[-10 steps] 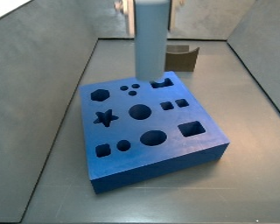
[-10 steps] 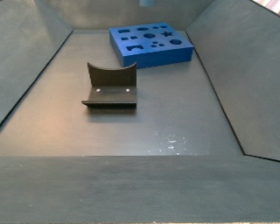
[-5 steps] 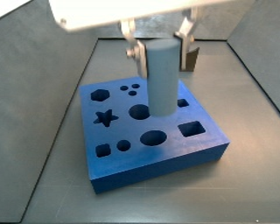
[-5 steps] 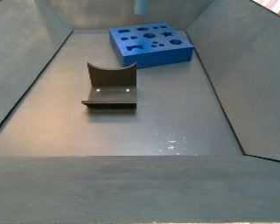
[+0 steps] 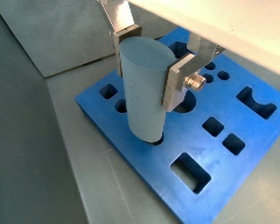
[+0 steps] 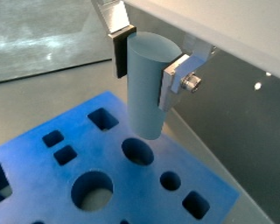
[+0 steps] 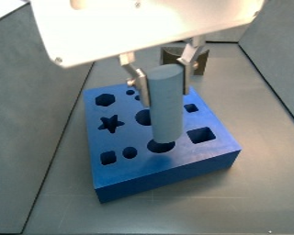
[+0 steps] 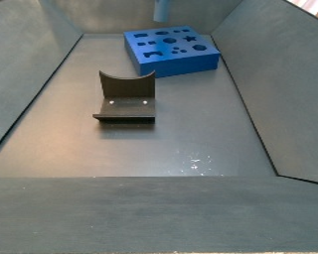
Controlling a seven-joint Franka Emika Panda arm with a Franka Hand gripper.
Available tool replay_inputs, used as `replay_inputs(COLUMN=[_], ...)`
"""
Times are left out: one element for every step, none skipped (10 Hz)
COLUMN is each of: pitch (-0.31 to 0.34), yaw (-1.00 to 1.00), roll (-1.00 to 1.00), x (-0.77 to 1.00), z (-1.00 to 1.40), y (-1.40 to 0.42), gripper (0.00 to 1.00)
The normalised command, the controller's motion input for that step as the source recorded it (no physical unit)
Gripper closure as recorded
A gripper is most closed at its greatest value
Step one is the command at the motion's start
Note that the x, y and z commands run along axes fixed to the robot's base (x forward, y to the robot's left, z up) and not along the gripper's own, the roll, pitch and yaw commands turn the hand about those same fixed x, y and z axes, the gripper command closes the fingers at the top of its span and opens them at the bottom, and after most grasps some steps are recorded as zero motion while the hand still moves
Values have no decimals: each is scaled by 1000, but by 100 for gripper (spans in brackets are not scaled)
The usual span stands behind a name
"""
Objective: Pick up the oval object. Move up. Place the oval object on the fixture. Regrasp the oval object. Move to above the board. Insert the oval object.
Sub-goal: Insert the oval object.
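Note:
My gripper (image 7: 160, 66) is shut on the oval object (image 7: 164, 103), a pale blue-grey peg held upright over the blue board (image 7: 186, 163). Its lower end is still above the oval hole, which it partly hides in that side view. It has not yet entered. In both wrist views the silver fingers (image 5: 177, 80) (image 6: 174, 80) clamp the oval object (image 5: 143, 92) (image 6: 146, 87) near its upper end, above the board (image 5: 241, 122) (image 6: 43, 171). The olive-brown fixture (image 8: 126, 97) stands apart from the board (image 8: 173, 52), and shows partly behind the gripper as the fixture (image 7: 202, 59).
Grey walls (image 8: 29, 89) enclose the floor on all sides. The board carries other cut-outs: a star hole (image 7: 109, 123), a square hole (image 7: 201, 136) and round holes (image 6: 136, 150). Open grey floor (image 8: 162, 149) lies in front of the fixture.
The gripper has come down with the oval object and moved toward the board's front. The peg's lower end is now above the oval hole. The board and fixture have not moved.

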Motion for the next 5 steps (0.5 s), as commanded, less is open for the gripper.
replay_inputs(pitch=[-89,0,0,-11,-11], yaw=[163,0,0,0,0], roll=[281,7,10,263,274], x=[-49,0,0,43,83], z=[-309,0,-31,-429,-540], y=[3,0,0,-6,3], gripper=[100,100,100,100,100])
